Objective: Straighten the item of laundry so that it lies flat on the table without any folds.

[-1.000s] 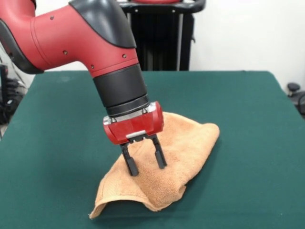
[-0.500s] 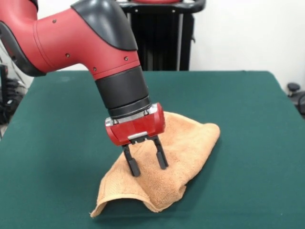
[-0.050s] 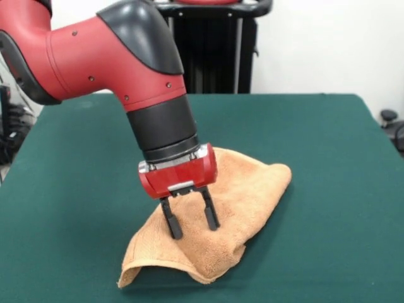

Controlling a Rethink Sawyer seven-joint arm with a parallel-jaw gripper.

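The item of laundry point(image 3: 243, 189), a light orange-tan terry towel, lies doubled over on the green table point(image 3: 328, 139) in the front view. It has a thick rounded fold along its near side and a lifted flap at its near left corner. My gripper point(image 3: 192, 226) hangs open over the towel's near half, both black fingers point(image 3: 172, 226) pointing down with their tips at the cloth surface. Nothing is pinched between them. I cannot tell whether the tips press into the terry or only touch it.
The red and black arm point(image 3: 107, 57) slants in from the upper left. A black stand point(image 3: 214, 44) rises behind the table's far edge. Dark clutter shows at the left point(image 3: 9, 126) and right point(image 3: 391, 126) table sides.
The gripper has dropped slightly over the towel, staying open. The towel's near left flap has spread a bit further out.
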